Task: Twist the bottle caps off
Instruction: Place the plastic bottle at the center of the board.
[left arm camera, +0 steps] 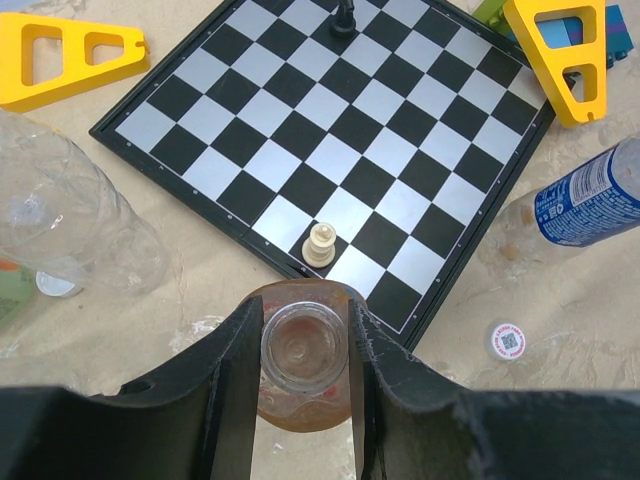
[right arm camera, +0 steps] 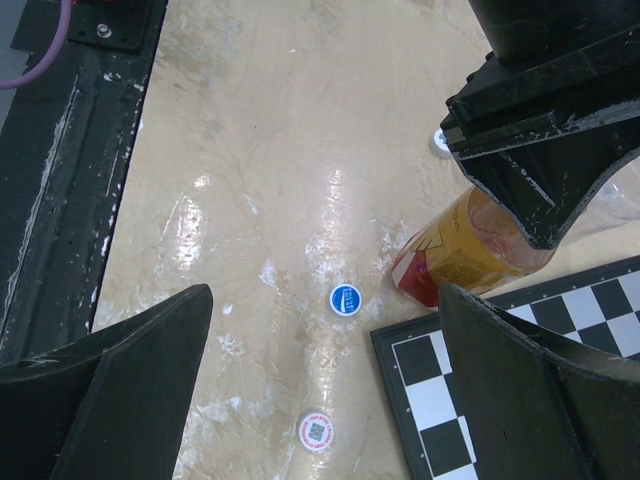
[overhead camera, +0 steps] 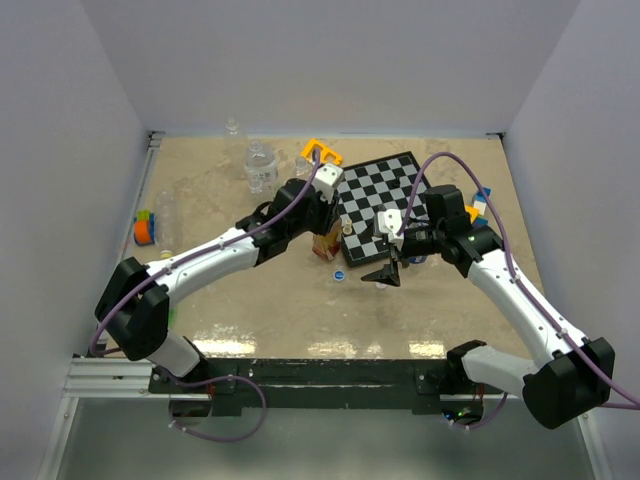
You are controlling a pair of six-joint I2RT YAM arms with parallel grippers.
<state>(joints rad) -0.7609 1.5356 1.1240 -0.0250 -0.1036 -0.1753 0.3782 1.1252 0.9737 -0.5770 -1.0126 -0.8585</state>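
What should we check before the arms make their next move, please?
1. Left gripper shut on the amber bottle: ok.
2. Right gripper open and free: ok.
3. Cap on the amber bottle left to unscrew: not ok, its mouth looks open.
4. Blue cap lying loose on the table, away from both grippers: ok.
5. Blue-label bottle capped: cannot tell, its top is out of frame.
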